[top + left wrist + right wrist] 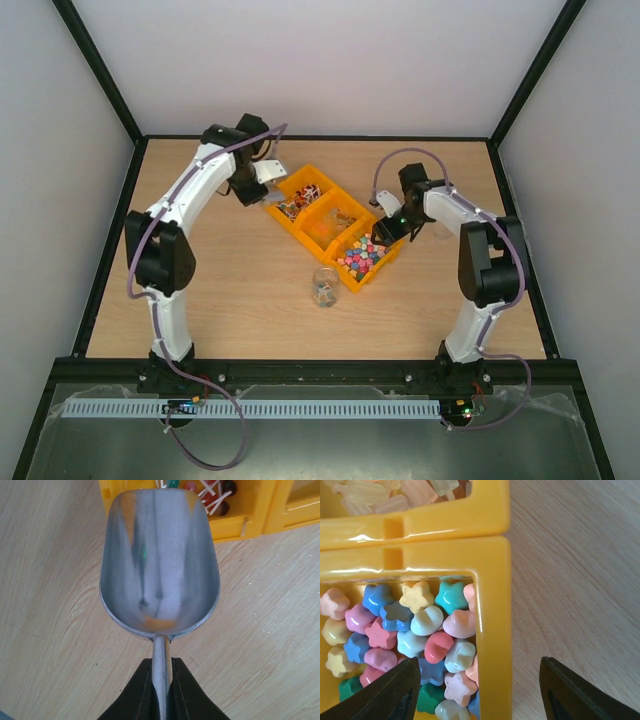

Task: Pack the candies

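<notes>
- Straddling 1 side wall (pixel 492 630) of the tray (pixel 335 187): R claw (pixel 479 662) sits over the near-R end bin. 1 finger is above the candies (pixel 410 635), the other above bare table (pixel 570 580) outside.
- R claw state: jaws apart, gap well wider than the wall, nothing gripped. No contact seen w/ wall or sweets.
- Candies: star and blocky bits, pink/blue/yellow/green/white, heaped in that end bin. They lie to the claw's inner-finger side, hard against the wall.
- Key relation: the wall runs crosswise to the closing line, so a squeeze would prob. pinch the wall, not a sweet.
- L claw (pixel 161 665): pinched tight on the scoop (pixel 160 565) handle. Bowl is empty, its mouth facing the far bin w/ lollipops (pixel 210 492), just short of the tray. Can't tell if it touches the table.
- Tray long axis: diagonal, far-L to near-R, 3 bins in a row. The candy bin is the end nearer the R arm; the scoop is at the opposite end.
- Cup (pixel 324 285): upright on the table, just near-side of the candy bin, btwn the 2 arms.
- Room: open table on the tray's L side gives the scoop a path. Risk, my guess: scoop and R claw crowd the same bin.
</notes>
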`<state>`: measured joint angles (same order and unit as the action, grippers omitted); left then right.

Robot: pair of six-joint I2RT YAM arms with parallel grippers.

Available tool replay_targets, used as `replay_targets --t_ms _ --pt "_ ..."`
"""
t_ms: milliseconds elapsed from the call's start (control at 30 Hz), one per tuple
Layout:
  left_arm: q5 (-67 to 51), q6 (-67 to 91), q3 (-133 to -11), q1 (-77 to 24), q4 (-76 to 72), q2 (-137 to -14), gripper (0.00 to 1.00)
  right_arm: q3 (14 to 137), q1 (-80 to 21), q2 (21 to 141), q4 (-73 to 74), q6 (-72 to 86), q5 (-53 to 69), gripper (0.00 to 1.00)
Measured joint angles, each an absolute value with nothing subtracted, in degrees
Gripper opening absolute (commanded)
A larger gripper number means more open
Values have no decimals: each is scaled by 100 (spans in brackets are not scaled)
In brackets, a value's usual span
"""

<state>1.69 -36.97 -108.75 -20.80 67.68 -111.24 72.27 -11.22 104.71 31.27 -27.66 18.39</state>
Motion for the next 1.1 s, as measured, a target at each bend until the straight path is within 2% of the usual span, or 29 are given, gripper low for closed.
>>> replay_targets --t_ms 167,1100 --pt "390 -3684 -11338 -2082 7024 -11721 2 7282 -1194 10626 3118 -2816 1745 55" --pt "1055 -3398 -11701 -2598 6960 -12700 2 7345 -1468 10654 2976 -2965 1472 33"
